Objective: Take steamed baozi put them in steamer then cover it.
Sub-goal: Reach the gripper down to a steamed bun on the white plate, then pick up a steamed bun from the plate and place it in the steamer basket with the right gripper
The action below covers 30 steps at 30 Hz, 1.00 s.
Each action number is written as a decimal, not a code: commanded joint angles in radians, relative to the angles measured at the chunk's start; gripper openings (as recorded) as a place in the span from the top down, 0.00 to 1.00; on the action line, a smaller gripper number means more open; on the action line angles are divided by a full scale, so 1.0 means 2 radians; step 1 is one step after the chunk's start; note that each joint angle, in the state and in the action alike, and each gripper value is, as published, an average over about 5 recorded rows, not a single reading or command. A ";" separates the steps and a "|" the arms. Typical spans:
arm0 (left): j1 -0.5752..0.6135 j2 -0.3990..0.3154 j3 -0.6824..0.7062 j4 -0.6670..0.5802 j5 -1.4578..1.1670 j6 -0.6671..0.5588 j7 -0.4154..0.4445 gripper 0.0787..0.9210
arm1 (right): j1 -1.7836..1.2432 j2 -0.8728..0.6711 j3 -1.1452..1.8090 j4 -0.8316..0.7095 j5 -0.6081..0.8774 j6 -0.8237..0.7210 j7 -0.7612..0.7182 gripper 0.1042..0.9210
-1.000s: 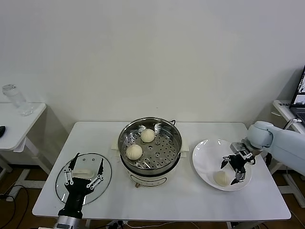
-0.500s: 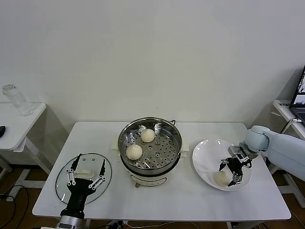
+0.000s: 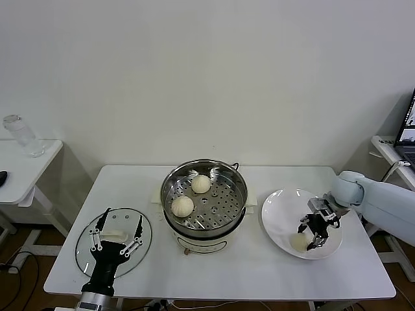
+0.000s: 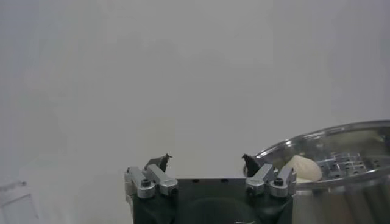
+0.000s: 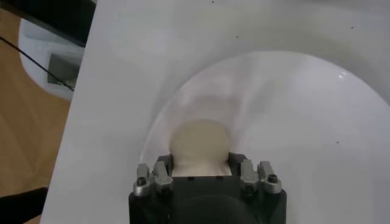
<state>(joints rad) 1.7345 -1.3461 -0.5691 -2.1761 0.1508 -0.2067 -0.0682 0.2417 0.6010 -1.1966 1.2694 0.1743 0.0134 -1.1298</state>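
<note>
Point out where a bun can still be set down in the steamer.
The steamer tray is bare on its right half and front, beside the two buns sitting left and rear-centre. The right gripper is shut on the bun on the plate.

Baozi (image 5: 200, 145) partly behind right gripper (image 5: 201, 163)

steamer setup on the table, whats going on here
The right gripper has closed on a baozi lying on the white plate beside the steamer. Two buns already sit on the steamer's perforated tray. The left gripper hangs open over the glass cover, which lies flat on the table at the steamer's other side, so the steamer is still uncovered.
</note>
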 commanded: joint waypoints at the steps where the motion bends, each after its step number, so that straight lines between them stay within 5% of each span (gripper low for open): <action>1: -0.002 0.001 0.000 0.000 -0.001 0.001 0.000 0.12 | 0.085 0.007 0.016 0.032 -0.003 0.033 -0.034 0.36; 13: 0.003 0.002 0.000 -0.007 -0.001 0.000 0.000 0.12 | 0.273 0.168 0.007 0.072 -0.021 0.176 -0.077 0.30; 30: 0.004 0.000 -0.004 -0.005 -0.001 -0.002 0.000 0.12 | 0.194 0.264 -0.030 0.139 -0.133 0.288 -0.032 0.32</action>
<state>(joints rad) 1.7425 -1.3452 -0.5775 -2.1882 0.1486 -0.2107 -0.0688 0.6600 1.0439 -1.2355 1.4973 0.0147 0.4667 -1.2139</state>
